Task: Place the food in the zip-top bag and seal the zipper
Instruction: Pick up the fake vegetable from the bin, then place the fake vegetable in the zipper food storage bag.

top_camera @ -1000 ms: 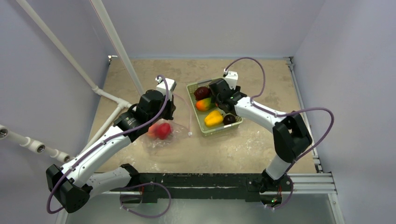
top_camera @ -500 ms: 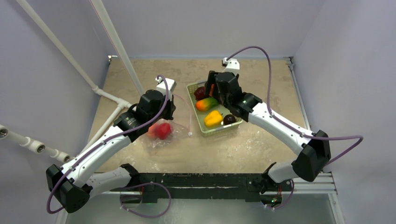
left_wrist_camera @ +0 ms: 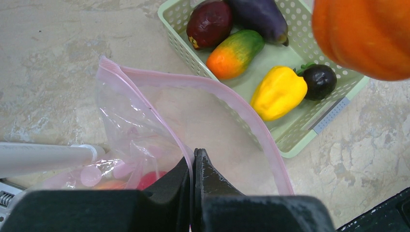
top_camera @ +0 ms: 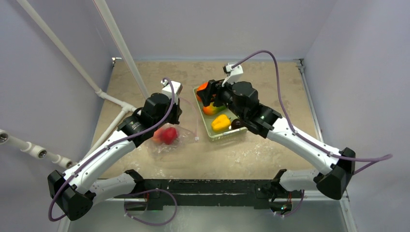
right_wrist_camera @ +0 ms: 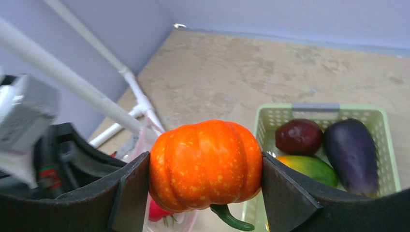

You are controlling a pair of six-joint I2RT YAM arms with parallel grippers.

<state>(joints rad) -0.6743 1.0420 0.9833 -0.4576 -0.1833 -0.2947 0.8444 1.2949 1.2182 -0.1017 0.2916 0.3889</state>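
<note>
Pumpkin carry | right gripper (right_wrist_camera: 207, 193) clamps ribbed orange plastic pumpkin (right_wrist_camera: 205, 162) above far-left corner of pale green basket (top_camera: 227, 135) | clear crinkly zip-top bag (left_wrist_camera: 145, 121) lies below, left and nearer, its pink zipper strip (left_wrist_camera: 241, 104) rimming a gaping mouth | left gripper (left_wrist_camera: 194, 162) closed, pinching bag lip

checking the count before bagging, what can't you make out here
- top view: purple eggplant hidden under the right gripper and its orange plastic pumpkin
- left wrist: food inside the clear zip-top bag mostly hidden by the shut left gripper, count unclear
- right wrist: near end of the pale green basket behind the right gripper
</note>
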